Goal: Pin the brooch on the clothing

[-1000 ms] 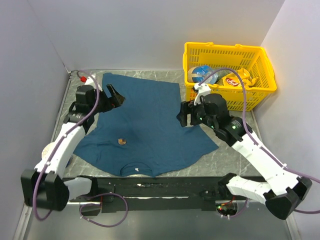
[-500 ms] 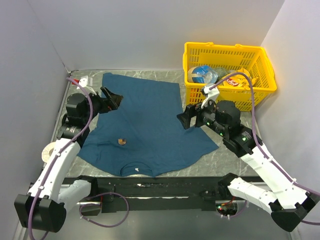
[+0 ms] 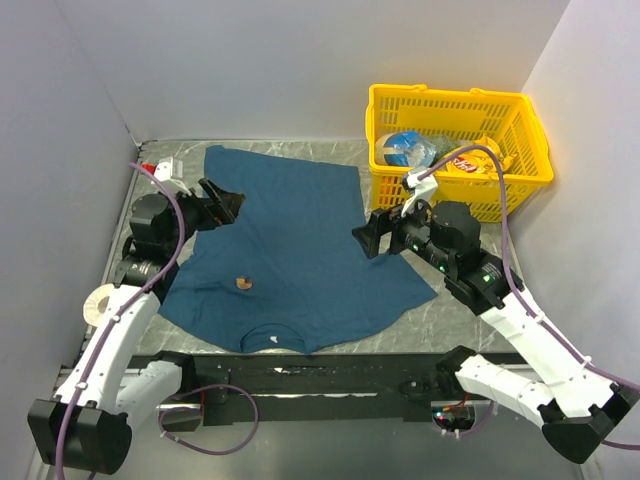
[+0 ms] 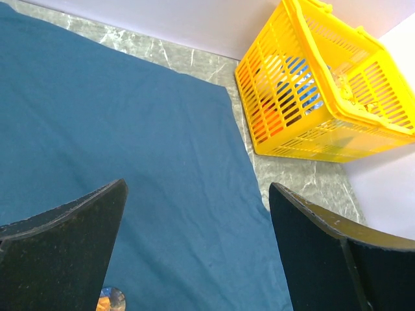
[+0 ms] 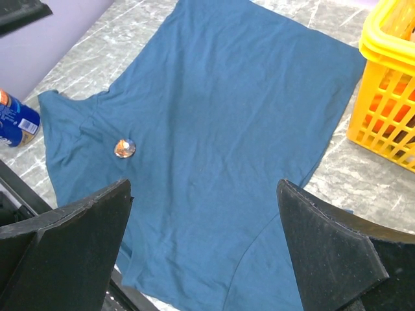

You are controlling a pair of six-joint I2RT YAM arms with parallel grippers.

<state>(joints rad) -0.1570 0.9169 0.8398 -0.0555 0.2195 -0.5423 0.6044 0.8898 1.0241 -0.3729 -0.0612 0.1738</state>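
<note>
On a grey marbled table (image 3: 462, 312) a dark teal T-shirt (image 3: 295, 235) lies spread flat, its neck and small white label (image 3: 274, 341) toward the arm bases and its hem toward the far wall. A tiny orange-brown and gold brooch (image 3: 242, 284) rests on the shirt's chest, on the left side of the overhead view, near one sleeve. Whether it is fastened through the cloth or only lying there cannot be told.

The left gripper (image 3: 224, 203) hangs above the shirt's far left part, well apart from the brooch, its fingers spread wide and holding nothing. The right gripper (image 3: 368, 237) hangs above the shirt's right edge, fingers likewise spread and holding nothing.

A yellow plastic basket (image 3: 455, 92) with packaged goods inside stands at the far right, just beside the shirt. A white ring-shaped roll (image 3: 98, 302) lies at the table's left edge. The right wrist view shows a blue can (image 5: 16, 123) beside the shirt's sleeve.
</note>
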